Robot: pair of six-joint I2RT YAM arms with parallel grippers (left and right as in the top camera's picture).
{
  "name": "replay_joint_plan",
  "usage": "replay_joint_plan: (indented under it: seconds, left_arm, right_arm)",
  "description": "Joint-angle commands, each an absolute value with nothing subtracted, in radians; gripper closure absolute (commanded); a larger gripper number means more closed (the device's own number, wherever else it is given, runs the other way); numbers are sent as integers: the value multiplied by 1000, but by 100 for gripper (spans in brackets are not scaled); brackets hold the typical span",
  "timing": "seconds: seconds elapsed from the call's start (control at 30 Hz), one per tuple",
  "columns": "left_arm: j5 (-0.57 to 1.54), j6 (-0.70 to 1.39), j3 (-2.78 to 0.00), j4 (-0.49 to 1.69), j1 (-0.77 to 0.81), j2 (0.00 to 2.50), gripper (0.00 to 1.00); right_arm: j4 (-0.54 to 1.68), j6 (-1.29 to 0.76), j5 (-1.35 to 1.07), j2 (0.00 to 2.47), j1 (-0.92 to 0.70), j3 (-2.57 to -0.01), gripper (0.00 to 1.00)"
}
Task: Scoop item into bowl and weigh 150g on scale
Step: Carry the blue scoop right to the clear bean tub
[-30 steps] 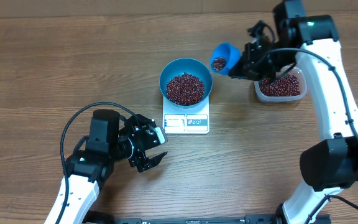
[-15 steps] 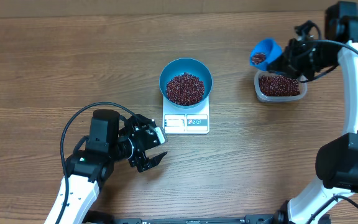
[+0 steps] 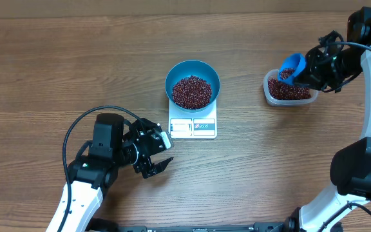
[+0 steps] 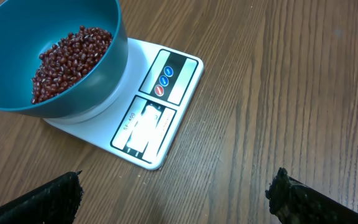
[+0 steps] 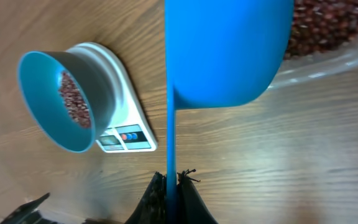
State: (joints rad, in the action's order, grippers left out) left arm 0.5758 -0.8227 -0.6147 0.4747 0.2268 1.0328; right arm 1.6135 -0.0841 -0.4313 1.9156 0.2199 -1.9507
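Scoop [image 3: 291, 67] hangs over rim of tub [image 3: 269, 97], well apart from bowl [image 3: 174, 69].

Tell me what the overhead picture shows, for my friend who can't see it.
A teal bowl holding red-brown beans sits on a small white scale in the middle of a wooden table. The right gripper holds a blue scoop at a clear tub of more beans. The left gripper is open near the scale.
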Motion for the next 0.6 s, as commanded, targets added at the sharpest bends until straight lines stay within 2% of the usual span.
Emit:
replay_joint_plan:
  seconds: [0.0,0.57]
  left_arm:
    - [592,-842,-611,474,223,1040,1]
    - [592,-842,-611,475,223,1040,1]
  right_arm:
    - [1623,-73,-363,1880,220,-1976,96]
    - [1607,-116,-118,1880,184,-1976,96]
